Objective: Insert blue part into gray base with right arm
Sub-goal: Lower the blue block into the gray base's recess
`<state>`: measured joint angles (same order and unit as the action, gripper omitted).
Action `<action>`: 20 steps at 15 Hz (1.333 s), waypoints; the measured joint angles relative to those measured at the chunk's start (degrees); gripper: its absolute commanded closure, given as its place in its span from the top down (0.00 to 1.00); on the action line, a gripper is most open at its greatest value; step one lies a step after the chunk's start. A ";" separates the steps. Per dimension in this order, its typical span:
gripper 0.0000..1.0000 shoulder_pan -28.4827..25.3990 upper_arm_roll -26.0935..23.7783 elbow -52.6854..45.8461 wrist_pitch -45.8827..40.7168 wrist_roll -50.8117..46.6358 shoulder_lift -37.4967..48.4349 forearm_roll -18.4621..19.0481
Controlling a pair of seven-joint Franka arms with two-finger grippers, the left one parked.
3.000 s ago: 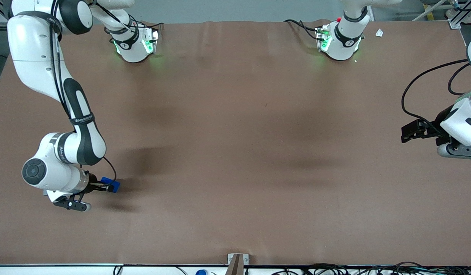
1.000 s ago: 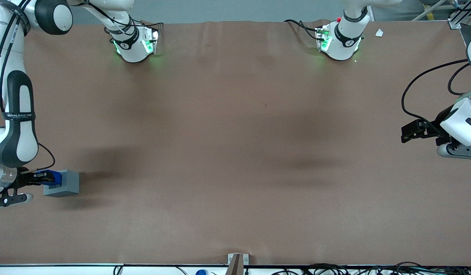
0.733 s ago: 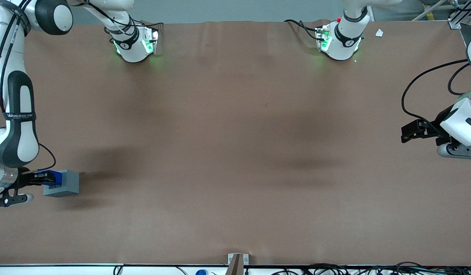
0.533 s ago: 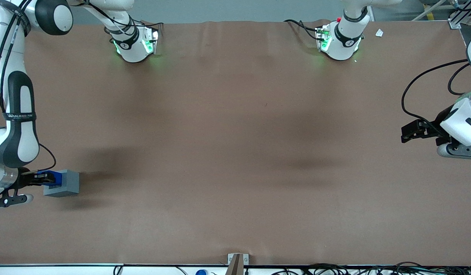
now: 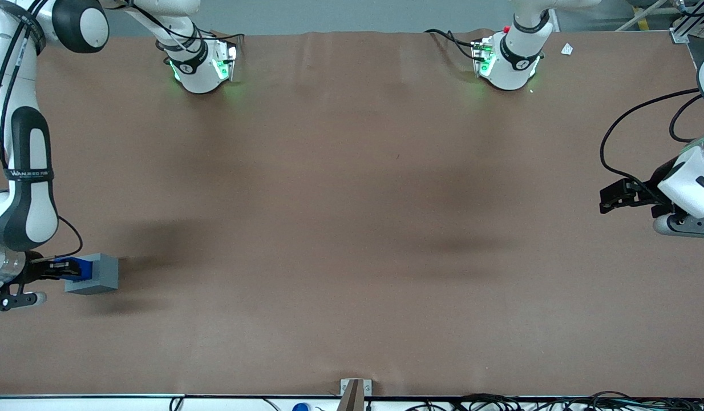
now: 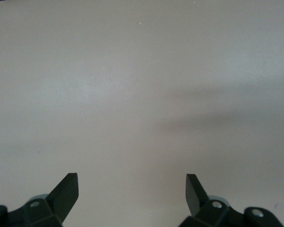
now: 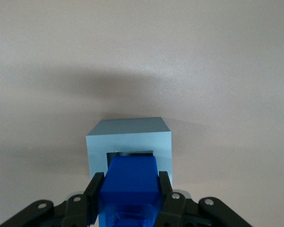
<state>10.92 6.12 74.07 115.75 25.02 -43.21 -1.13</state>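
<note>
The gray base (image 5: 98, 274) is a light-gray cube standing at the working arm's end of the table, nearer the front camera than the table's middle. In the right wrist view the gray base (image 7: 128, 142) shows a dark square recess in its top. The bright-blue part (image 7: 130, 189) hangs directly over that recess, its lower end at the opening. My right gripper (image 7: 130, 188) is shut on the blue part, one black finger (image 7: 93, 195) pressed to each side. From the front, the blue part (image 5: 78, 268) overlaps the base's edge and the gripper (image 5: 64, 268) sits beside it.
Brown matting covers the table (image 5: 352, 228). The two arm pedestals (image 5: 201, 65) glow green at the edge farthest from the front camera. A metal bracket (image 5: 355, 391) stands at the nearest edge, with cables along it.
Three seconds ago the arm held the blue part farther toward the table's middle. It has since carried it over the gray base. Over the last second it has sunk slightly.
</note>
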 measured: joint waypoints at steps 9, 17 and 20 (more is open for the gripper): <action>0.01 -0.02 -0.24 -0.09 0.32 -0.58 -0.80 -0.74; 0.97 -0.01 -0.16 -0.09 0.71 -0.79 -0.84 -3.00; 1.00 -0.07 -0.29 -0.34 0.61 -0.92 -0.83 -3.21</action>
<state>10.86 5.83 73.73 116.37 24.10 -44.03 -4.34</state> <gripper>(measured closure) 0.070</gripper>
